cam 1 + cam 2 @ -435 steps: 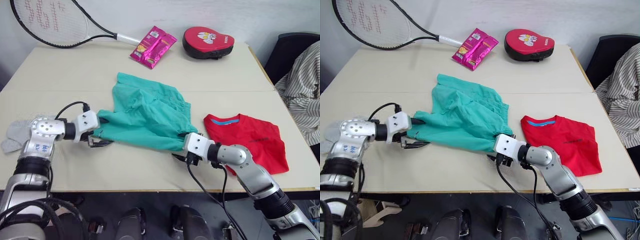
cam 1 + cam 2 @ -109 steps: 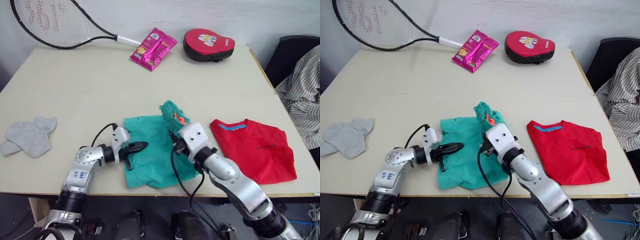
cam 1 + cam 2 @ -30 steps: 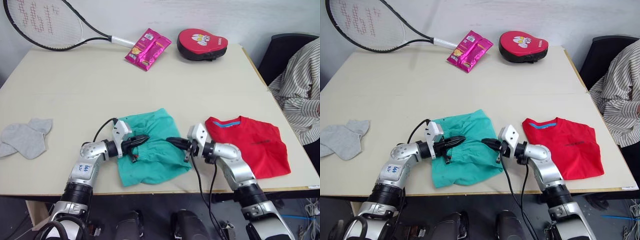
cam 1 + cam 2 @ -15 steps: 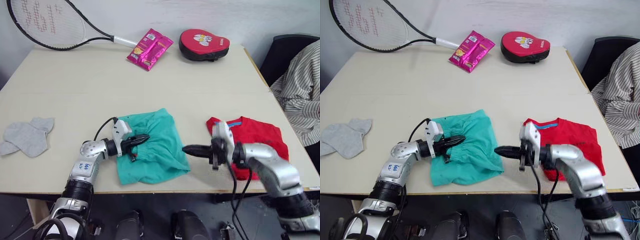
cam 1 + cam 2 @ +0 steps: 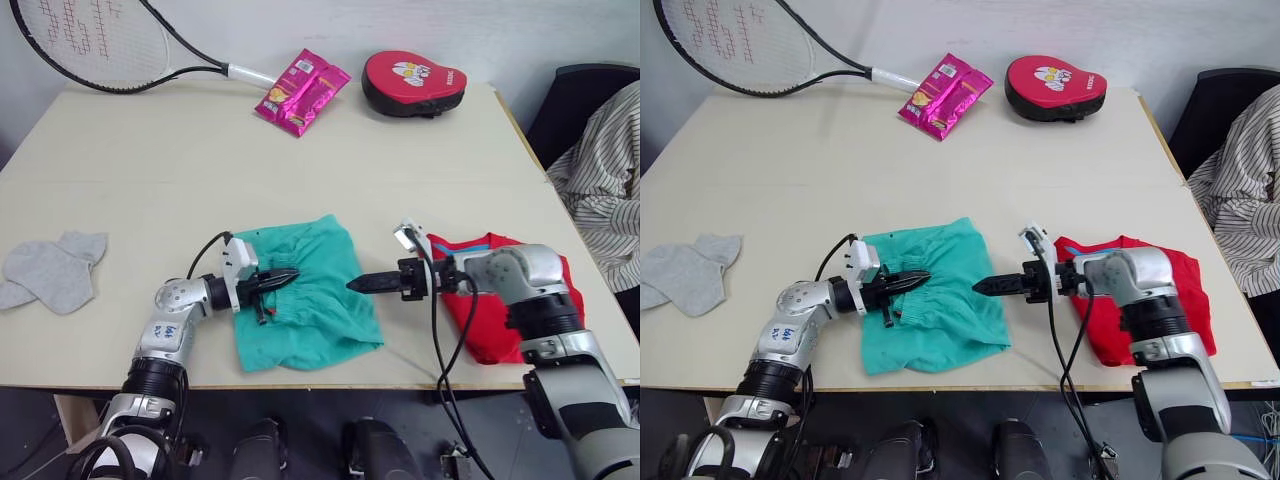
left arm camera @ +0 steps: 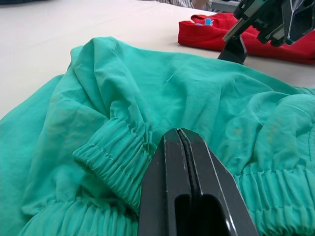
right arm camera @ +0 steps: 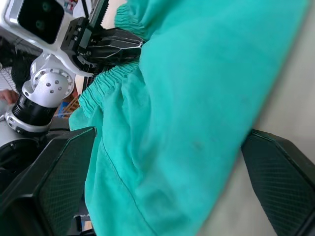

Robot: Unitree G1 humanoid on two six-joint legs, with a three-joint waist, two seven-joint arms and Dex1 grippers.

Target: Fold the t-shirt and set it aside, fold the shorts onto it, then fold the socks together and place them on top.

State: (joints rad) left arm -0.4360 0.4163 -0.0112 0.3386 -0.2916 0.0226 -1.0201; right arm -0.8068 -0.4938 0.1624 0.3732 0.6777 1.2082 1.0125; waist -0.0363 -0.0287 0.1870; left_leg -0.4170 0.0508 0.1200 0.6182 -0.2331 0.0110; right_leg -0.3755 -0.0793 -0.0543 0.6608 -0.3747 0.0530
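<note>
The teal shorts (image 5: 320, 305) lie folded near the table's front edge, elastic waistband toward my left arm. My left gripper (image 5: 290, 275) is shut, with its tips resting on that waistband (image 6: 118, 162) and no cloth visibly pinched. My right gripper (image 5: 352, 285) points at the shorts' right edge and hovers at it. Its fingers (image 7: 49, 182) stand wide apart with that edge between them. The red t-shirt (image 5: 485, 330) lies folded to the right, partly under my right arm. The grey socks (image 5: 50, 272) lie flat at the far left.
A tennis racket (image 5: 100, 40), a pink snack packet (image 5: 302, 92) and a red padded oval pad (image 5: 412, 83) sit along the far edge. A striped garment (image 5: 605, 185) on a black chair (image 5: 575, 95) stands past the table's right side.
My right gripper let go of the shorts' right edge, came back to it and opened wide. My left gripper closed and now rests on the waistband.
</note>
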